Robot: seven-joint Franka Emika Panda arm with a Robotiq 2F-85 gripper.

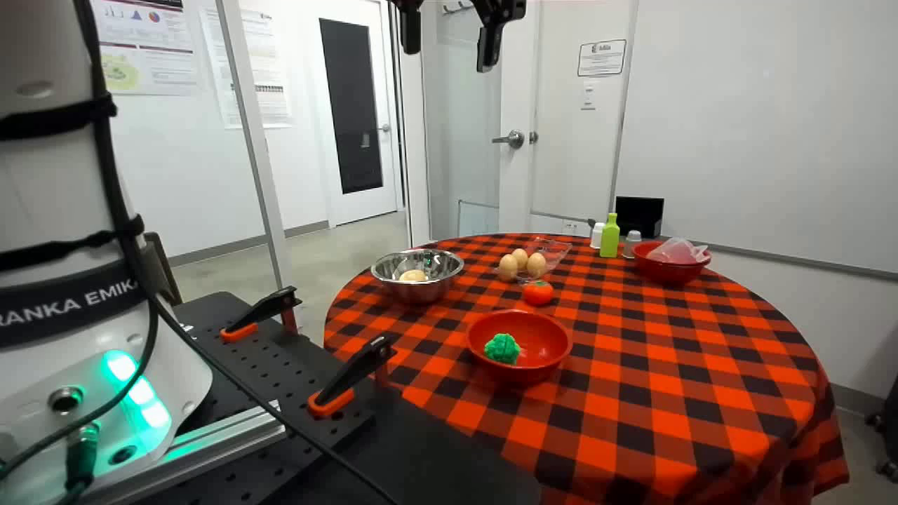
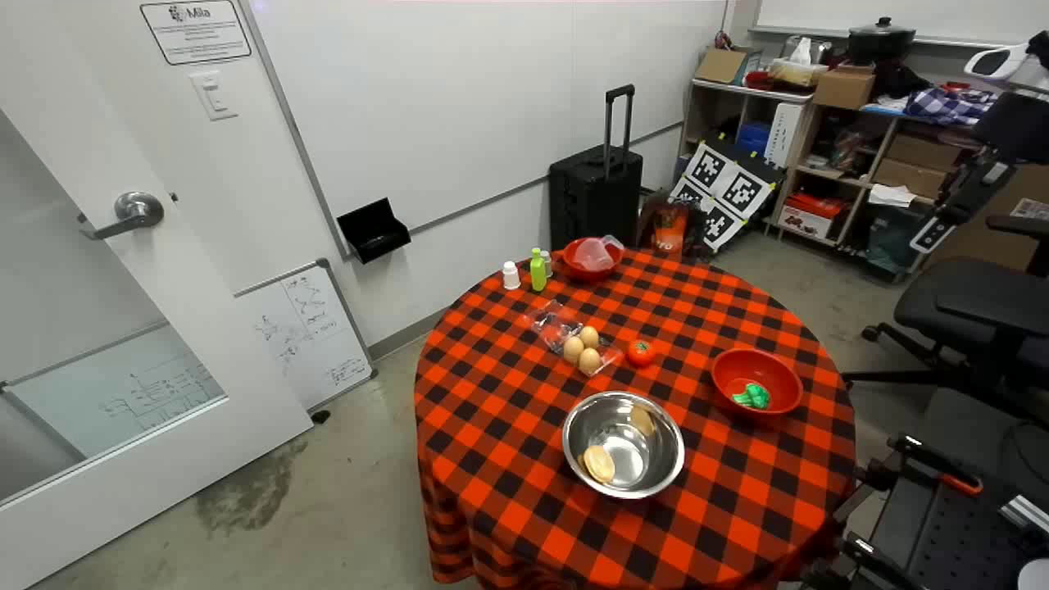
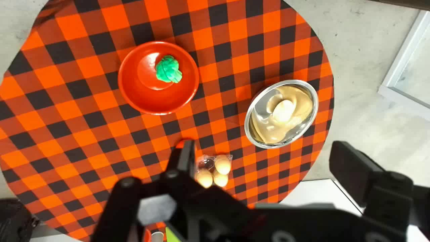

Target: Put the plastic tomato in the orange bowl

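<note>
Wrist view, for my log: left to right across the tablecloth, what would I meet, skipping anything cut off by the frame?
Orange bowl, three eggs, shiny metal bowl. Left out as unclear: the tomato, mostly hidden by one of the fingers.

The tabletop (image 1: 666, 393) is checked in orange-red, darker red and black. The plastic tomato (image 2: 641, 354) is red-orange with green on top, the orange bowl (image 1: 544, 345) orange-red, the broccoli-shaped piece (image 3: 168, 69) bright green. Silver marks the metal bowl (image 2: 635, 463), tan the eggs (image 1: 520, 259), lime green the bottle (image 1: 609, 237), black the claw (image 1: 449, 52).
</note>
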